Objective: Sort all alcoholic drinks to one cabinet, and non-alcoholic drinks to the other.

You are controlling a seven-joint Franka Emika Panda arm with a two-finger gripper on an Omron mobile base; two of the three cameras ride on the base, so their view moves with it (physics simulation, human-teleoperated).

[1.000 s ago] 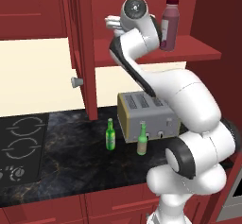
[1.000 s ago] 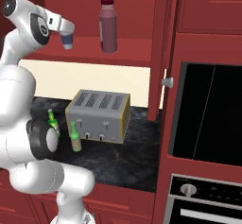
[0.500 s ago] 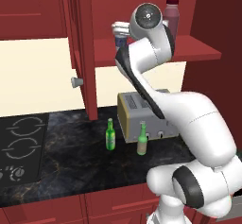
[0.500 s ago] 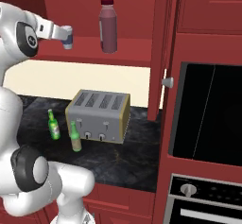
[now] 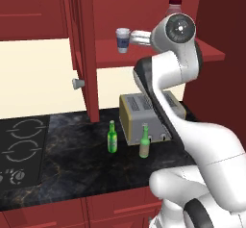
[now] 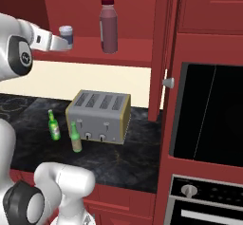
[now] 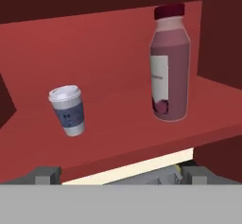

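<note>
A small white lidded cup (image 7: 68,110) with a dark sleeve stands on the open cabinet's shelf (image 7: 118,128), left of the wide dark red juice bottle (image 7: 169,67). My gripper (image 7: 120,173) is open and drawn back from the shelf's front edge, with nothing between its fingers. From the base, the gripper (image 5: 131,36) sits just right of the cup (image 5: 123,39), and the juice bottle (image 6: 108,25) stands further along the shelf. On the counter a bright green bottle (image 5: 112,138) and a paler olive bottle (image 5: 144,142) stand upright in front of the toaster.
A silver toaster (image 6: 98,116) sits on the dark counter behind the green bottles (image 6: 54,126) (image 6: 76,137). An open cabinet door (image 5: 84,49) hangs left of the shelf. A stovetop (image 5: 19,145) lies at the left, an oven (image 6: 209,110) at the right.
The arm's upper links have swung to the right in the left base view. The cup stays at the same place on the shelf, and the gripper stays open.
</note>
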